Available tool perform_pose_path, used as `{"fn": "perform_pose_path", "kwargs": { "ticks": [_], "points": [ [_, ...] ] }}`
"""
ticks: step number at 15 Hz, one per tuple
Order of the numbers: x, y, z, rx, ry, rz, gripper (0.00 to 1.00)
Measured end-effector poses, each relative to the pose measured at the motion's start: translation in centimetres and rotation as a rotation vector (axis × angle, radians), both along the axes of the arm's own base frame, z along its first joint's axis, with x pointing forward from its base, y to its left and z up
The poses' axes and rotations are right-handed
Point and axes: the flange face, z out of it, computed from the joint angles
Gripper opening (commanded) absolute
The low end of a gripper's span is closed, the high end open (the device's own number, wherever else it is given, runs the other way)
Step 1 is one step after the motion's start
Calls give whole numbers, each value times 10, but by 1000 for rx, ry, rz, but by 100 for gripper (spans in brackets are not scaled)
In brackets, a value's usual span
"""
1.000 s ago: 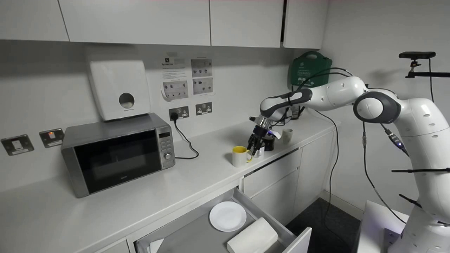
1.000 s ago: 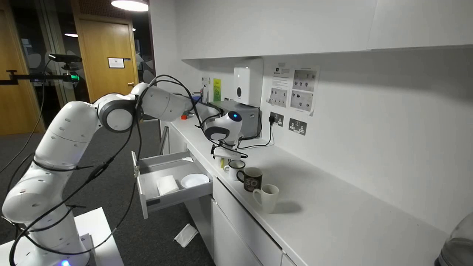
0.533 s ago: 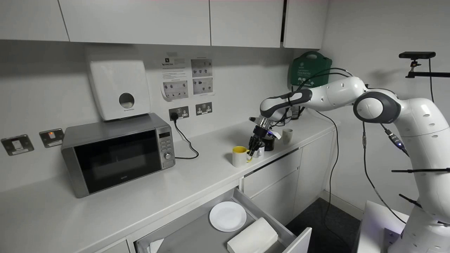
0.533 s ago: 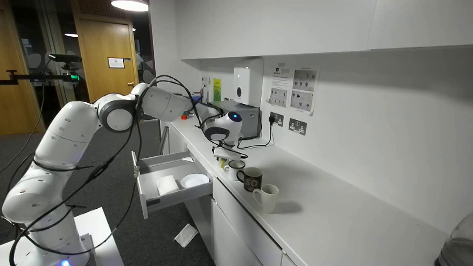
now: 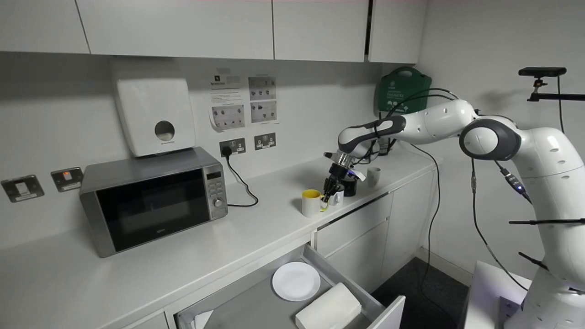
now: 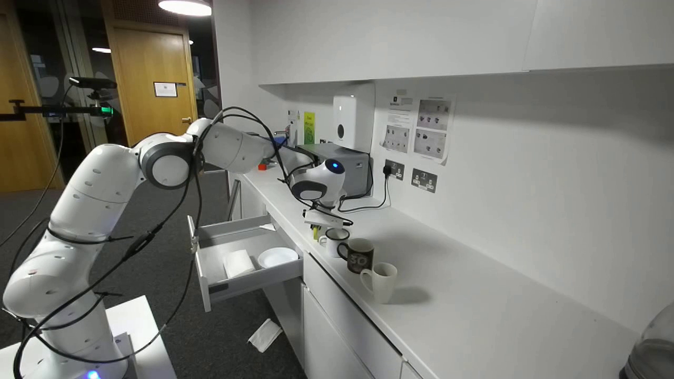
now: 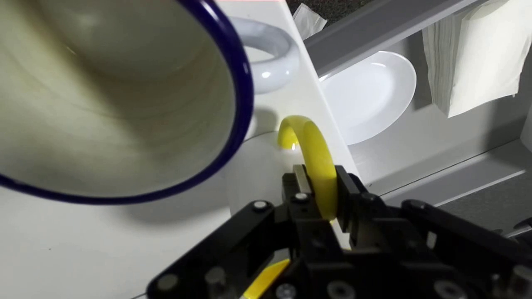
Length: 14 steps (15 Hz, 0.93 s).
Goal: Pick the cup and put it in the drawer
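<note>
The cup (image 5: 311, 209) is white outside and yellow inside, with a yellow handle. It stands upright on the counter near the front edge. My gripper (image 5: 325, 199) reaches down beside it. In the wrist view the yellow handle (image 7: 318, 153) runs between both fingers of the gripper (image 7: 321, 180), which are shut on it. Much of the cup's body is hidden behind the gripper there. Seen in an exterior view, only a bit of the yellow handle (image 6: 316, 232) shows under the wrist. The white drawer (image 5: 253, 304) is pulled out below the counter, grey inside.
A white mug with dark blue rim (image 7: 245, 87) stands close beside the gripper. Beyond it are a dark mug (image 6: 360, 257) and a pale mug (image 6: 383, 287). The drawer holds a white plate (image 5: 296, 281) and a napkin stack (image 5: 328, 308). A microwave (image 5: 155, 205) sits along the counter.
The gripper's fingers have come together around the cup's handle. The arm has barely moved, and the cup stays at about the same spot on the counter.
</note>
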Motion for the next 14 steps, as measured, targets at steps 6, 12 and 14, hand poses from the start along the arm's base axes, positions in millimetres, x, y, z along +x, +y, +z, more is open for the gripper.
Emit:
{"fn": "perform_pose_path", "kwargs": {
  "ticks": [6, 12, 14],
  "points": [
    [0, -1, 3, -2, -4, -1, 5],
    [-10, -1, 23, -8, -21, -5, 5],
    [-19, 0, 32, -5, -21, -11, 5]
  ]
}}
